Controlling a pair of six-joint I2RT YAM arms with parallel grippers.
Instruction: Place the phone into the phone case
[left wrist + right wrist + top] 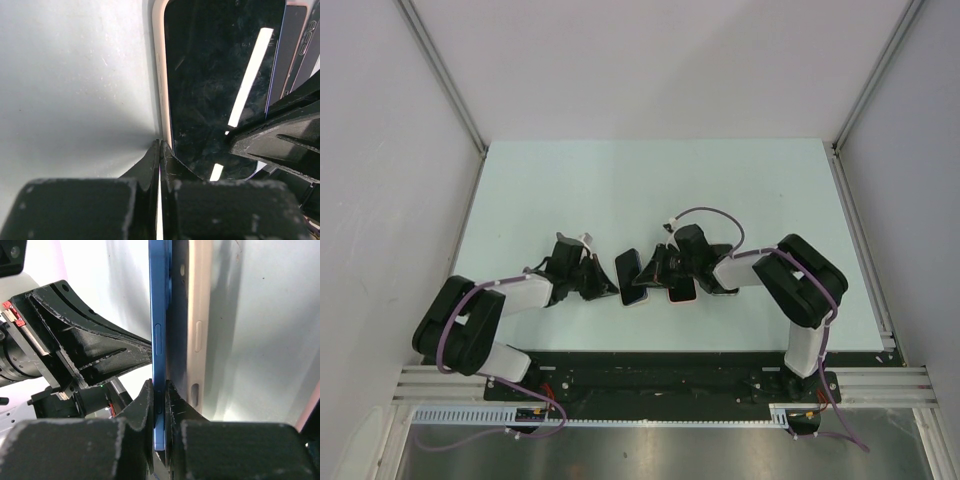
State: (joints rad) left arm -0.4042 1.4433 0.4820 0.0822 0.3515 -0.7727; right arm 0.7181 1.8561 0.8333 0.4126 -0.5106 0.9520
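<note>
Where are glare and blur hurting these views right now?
Left wrist: strip-light glare streaks the phone screen, near foreground blurred. Right wrist: phone's blue edge and the case beside it sharp, foreground soft. Top external: even light, no glare.

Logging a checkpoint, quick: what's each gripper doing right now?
Left gripper: closed, pinching the pale rim of the phone case.
Right gripper: closed on the edge of the blue phone.
</note>
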